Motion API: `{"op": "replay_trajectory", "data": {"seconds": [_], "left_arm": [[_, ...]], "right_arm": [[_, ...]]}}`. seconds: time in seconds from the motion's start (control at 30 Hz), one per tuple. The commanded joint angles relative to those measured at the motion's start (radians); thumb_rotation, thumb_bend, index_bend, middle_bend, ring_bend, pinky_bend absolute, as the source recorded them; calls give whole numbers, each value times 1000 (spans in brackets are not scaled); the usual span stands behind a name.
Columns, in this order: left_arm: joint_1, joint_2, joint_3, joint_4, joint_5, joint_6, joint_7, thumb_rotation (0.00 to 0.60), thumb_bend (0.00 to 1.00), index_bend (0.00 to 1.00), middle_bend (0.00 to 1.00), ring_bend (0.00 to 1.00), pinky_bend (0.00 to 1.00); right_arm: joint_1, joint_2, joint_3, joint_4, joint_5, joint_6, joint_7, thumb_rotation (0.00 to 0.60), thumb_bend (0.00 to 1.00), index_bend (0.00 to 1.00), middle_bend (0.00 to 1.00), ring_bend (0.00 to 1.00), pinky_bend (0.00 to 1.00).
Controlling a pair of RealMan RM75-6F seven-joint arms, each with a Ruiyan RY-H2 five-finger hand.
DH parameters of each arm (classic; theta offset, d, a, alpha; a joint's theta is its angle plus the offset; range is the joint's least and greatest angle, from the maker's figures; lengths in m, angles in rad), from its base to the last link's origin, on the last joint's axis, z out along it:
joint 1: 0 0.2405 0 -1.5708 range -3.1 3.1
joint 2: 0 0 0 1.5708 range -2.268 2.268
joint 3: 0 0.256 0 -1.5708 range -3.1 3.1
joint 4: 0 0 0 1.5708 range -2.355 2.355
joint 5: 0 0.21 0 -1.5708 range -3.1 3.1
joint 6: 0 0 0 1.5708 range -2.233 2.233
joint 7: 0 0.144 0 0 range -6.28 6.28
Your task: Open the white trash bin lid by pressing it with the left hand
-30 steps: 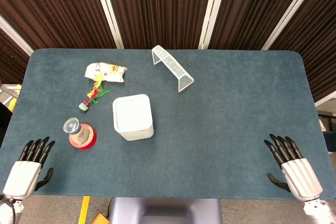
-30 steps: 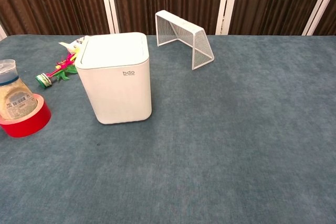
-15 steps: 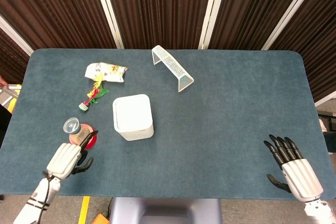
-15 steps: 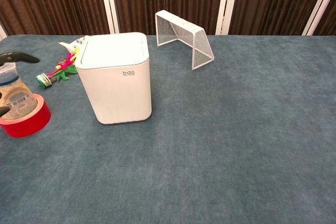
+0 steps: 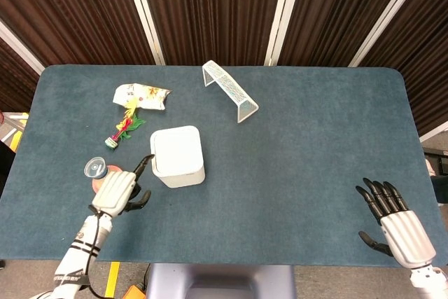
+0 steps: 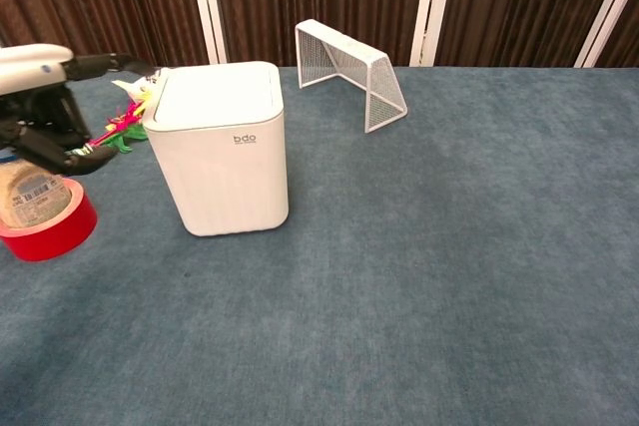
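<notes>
The white trash bin (image 5: 177,155) stands left of the table's middle, its lid (image 6: 215,95) down. My left hand (image 5: 117,188) hovers just left of the bin at lid height, above the red tape roll. One finger points at the lid's left edge and stops just short of it; the other fingers are curled in and hold nothing. The chest view shows this hand (image 6: 40,87) at the far left, partly cut off by the frame. My right hand (image 5: 392,222) rests at the near right corner of the table, fingers spread, far from the bin.
A red tape roll (image 6: 50,231) with a small jar (image 6: 25,187) in it sits under my left hand. Toy flowers (image 5: 124,129) and a snack bag (image 5: 141,96) lie behind it. A white wire goal (image 5: 229,90) stands behind the bin, to its right.
My left hand has risen from the near left table edge and travelled forward and right, over the tape roll, up to the bin's left side. The right hand has hardly moved.
</notes>
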Motion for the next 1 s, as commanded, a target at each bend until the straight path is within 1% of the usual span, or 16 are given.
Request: {"op": "replay_trajectory", "data": {"seconds": [0.03, 0.17, 0.43, 0.6, 0.77, 0.83, 0.9, 0.93, 1.0], "left_arm": [[-52, -51, -17, -23, -68, 27, 77, 600, 450, 0, 1000, 1000, 1000], [-87, -82, -10, -23, -129, 37, 130, 600, 450, 0, 1000, 1000, 1000], [-132, -122, 28, -9, -197, 63, 215, 600, 450, 0, 1000, 1000, 1000], [-170, -118, 40, -11, -294, 51, 266, 600, 449, 0, 1000, 1000, 1000], [-197, -102, 52, -23, -341, 44, 284, 600, 450, 1, 1000, 1000, 1000], [-198, -93, 55, -37, -326, 47, 269, 600, 449, 0, 1000, 1000, 1000], [-186, -89, 54, -45, -261, 63, 229, 600, 449, 0, 985, 996, 1000], [-172, -86, 57, -46, -189, 84, 199, 600, 449, 0, 959, 985, 1000], [-144, -81, 69, -41, -61, 131, 155, 600, 449, 0, 871, 935, 1000]], "right_arm": [[0, 2, 0, -1, 1, -1, 5, 600, 312, 0, 0, 0, 0], [-1, 7, -1, 1, -2, 4, 16, 600, 312, 0, 0, 0, 0], [-3, 9, 2, -2, 3, 9, 24, 600, 312, 0, 0, 0, 0], [-5, 9, 3, 0, 4, 14, 29, 600, 312, 0, 0, 0, 0], [-5, 8, 4, 1, 2, 17, 28, 600, 312, 0, 0, 0, 0], [-6, 8, 4, 1, 2, 17, 27, 600, 312, 0, 0, 0, 0], [-7, 8, 3, 0, 1, 17, 26, 600, 312, 0, 0, 0, 0], [-7, 8, 3, 0, 1, 17, 24, 600, 312, 0, 0, 0, 0], [-8, 8, 3, 0, 1, 17, 23, 600, 311, 0, 0, 0, 0]]}}
